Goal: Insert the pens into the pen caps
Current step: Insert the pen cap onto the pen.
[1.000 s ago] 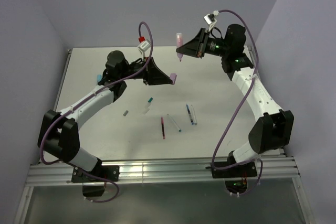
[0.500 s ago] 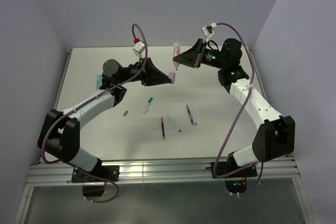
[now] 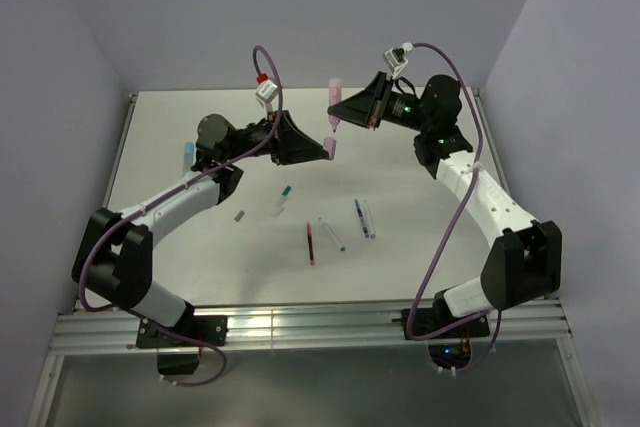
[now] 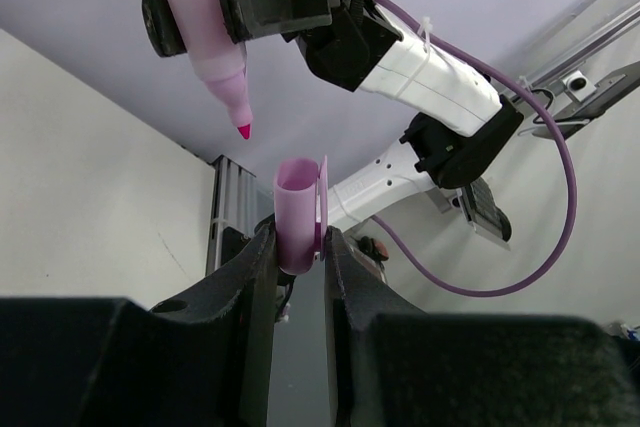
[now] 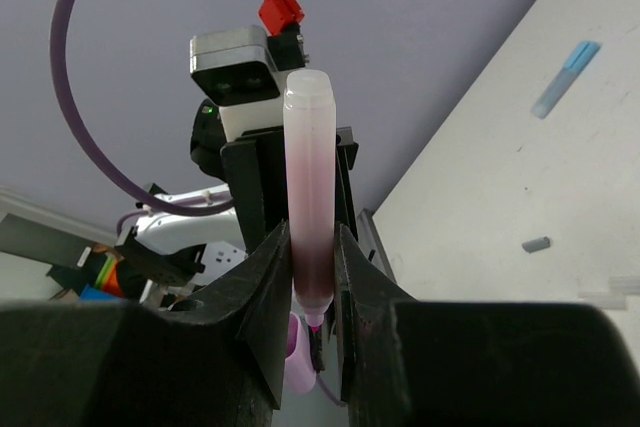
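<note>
1. The pink pen hangs tip-down in the air over the far half of the desk, about midway between its left and right edges. Its coloured tip is bare and points at the pink cap.
2. The cap sits just below the tip with its open mouth facing up at it. Tip and mouth are apart, so nothing has entered yet.
3. The gap is what your next move turns on. In the left wrist view the tip lies above the mouth and off to its left, and the pen's long axis leans a little against the cap's. In the right wrist view the two look nearly in line. Judge it as an offset to one side, to be closed before you push along the axis.
4. The right gripper is clamped on the pen's barrel near its tip end, with the blunt end sticking out past the fingers.
5. The left gripper is clamped on the lower half of the cap, leaving the mouth free.
6. Either arm could close the gap, since each already holds its half.
7. The other pens and loose caps lie flat on the desk, nearer you.
</note>
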You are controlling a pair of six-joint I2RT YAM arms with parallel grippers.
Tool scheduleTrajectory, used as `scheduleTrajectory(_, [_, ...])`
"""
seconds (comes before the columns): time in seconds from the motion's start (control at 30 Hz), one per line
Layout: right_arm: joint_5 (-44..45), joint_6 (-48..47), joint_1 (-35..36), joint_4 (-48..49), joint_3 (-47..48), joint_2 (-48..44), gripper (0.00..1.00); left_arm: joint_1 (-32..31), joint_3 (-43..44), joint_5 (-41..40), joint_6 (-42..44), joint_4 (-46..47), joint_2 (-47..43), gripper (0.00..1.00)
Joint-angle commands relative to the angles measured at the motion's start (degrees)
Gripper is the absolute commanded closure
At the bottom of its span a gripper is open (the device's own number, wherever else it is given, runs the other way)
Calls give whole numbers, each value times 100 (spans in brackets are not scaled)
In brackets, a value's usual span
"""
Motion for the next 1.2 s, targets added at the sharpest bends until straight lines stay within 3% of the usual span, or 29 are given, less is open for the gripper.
scheduleTrajectory(0.0, [-8,106,84,359,-61,-217,100,-29,76,-71,-23,216,30,100])
scheduleTrajectory(0.6, [-87,229,207,455,-272,-314,100,67,58,-273,100,-74,12,100])
scheduleTrajectory(1.17, [106,265,497,561,-553,-94,100,278,-56,-607,-690,926,302,100])
